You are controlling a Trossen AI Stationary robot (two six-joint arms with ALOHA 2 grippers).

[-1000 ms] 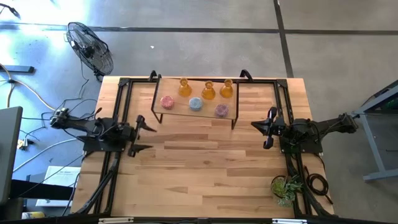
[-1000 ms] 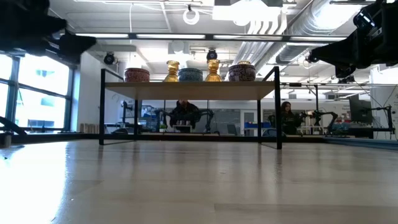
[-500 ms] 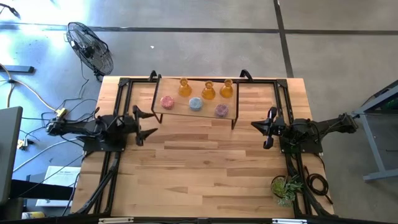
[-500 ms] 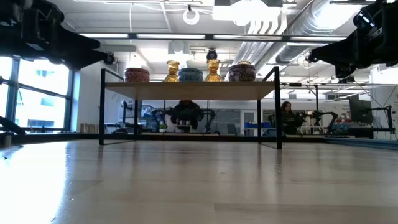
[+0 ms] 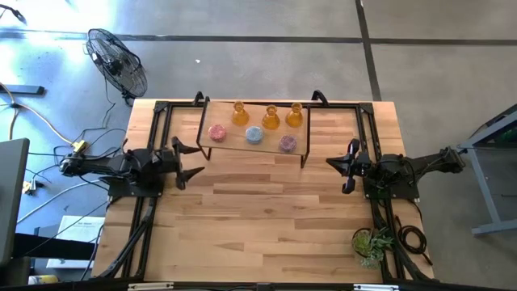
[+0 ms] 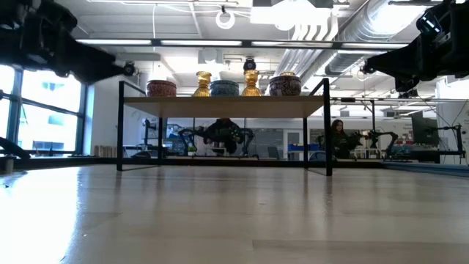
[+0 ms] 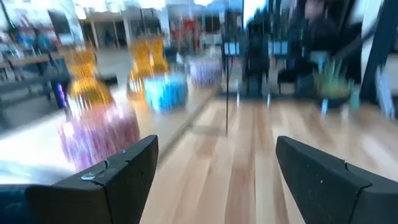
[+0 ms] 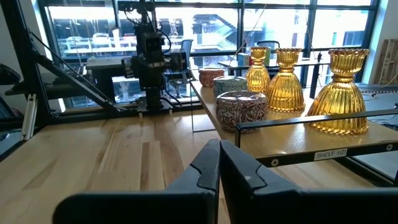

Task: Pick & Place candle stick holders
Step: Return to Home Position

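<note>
Six candle stick holders stand on a raised shelf (image 5: 252,139) at the table's far middle. Three amber flask-shaped ones (image 5: 271,118) stand in the far row. The pink (image 5: 217,132), light blue (image 5: 254,135) and mauve (image 5: 287,144) round ones stand in the near row. My left gripper (image 5: 190,158) is open and empty, just left of the shelf's left end; its wrist view shows the pink holder (image 7: 99,134) close ahead. My right gripper (image 5: 342,171) is shut and empty, right of the shelf; its fingers meet in the wrist view (image 8: 219,163).
A small green potted plant (image 5: 371,242) stands at the table's near right corner. The shelf rests on thin black legs (image 6: 120,132) with open room beneath. Bare wood lies between the arms and toward the near edge. A fan (image 5: 117,65) stands on the floor beyond the far left corner.
My left gripper has moved toward the table's far edge and the shelf's left end, staying open. The holders and my right arm have kept still.
</note>
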